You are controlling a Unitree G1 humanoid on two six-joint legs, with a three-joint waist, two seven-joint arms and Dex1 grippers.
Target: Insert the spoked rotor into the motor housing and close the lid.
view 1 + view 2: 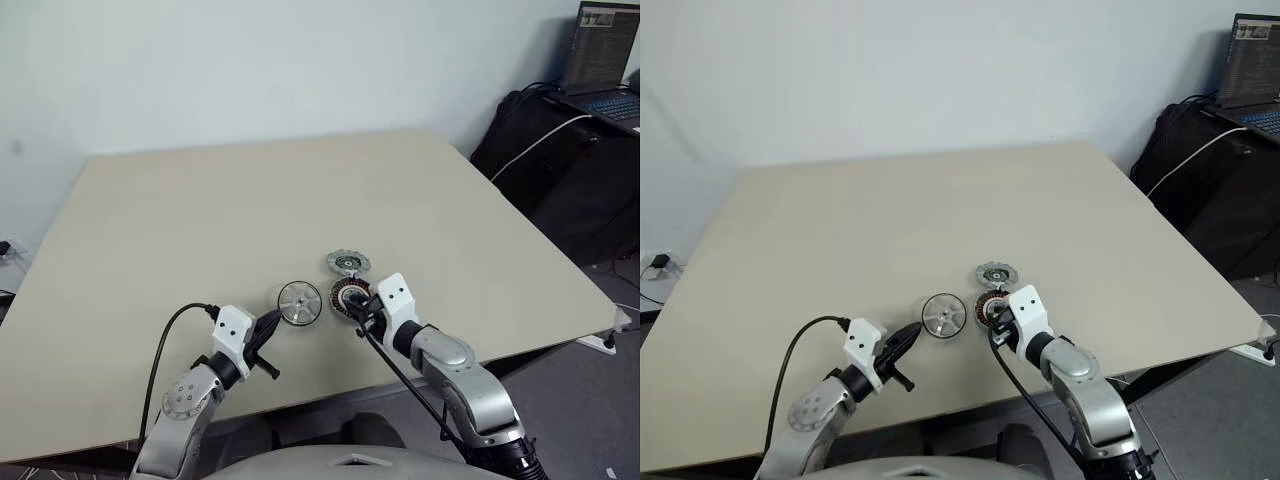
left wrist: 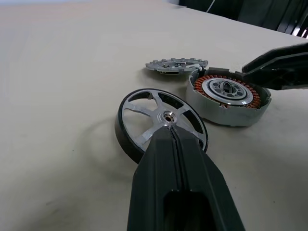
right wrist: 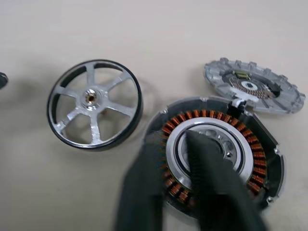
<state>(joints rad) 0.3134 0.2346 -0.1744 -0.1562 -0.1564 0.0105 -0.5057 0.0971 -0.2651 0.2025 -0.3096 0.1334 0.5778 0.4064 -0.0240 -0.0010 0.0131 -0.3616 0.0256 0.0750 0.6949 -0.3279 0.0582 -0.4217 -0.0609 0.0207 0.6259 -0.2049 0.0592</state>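
The spoked rotor (image 1: 300, 303) is tilted up towards me, a shiny disc with a dark rim. Right beside it on the right sits the motor housing (image 1: 350, 296), open, with its copper windings (image 3: 211, 118) and silver centre showing. The lid (image 1: 347, 264), with its scalloped rim, lies just behind the housing and touches it. My left gripper (image 2: 171, 131) is shut, its tip at the rotor's near rim. My right gripper (image 3: 169, 139) is closing, pointing down at the housing's near side over the windings. I cannot tell whether it pinches the housing.
All three parts lie near the front edge of the beige table (image 1: 200, 220). A laptop (image 1: 605, 60) stands on dark luggage beyond the table's far right corner, with a white cable (image 1: 540, 140) hanging from it. A power strip (image 1: 600, 343) lies on the floor at right.
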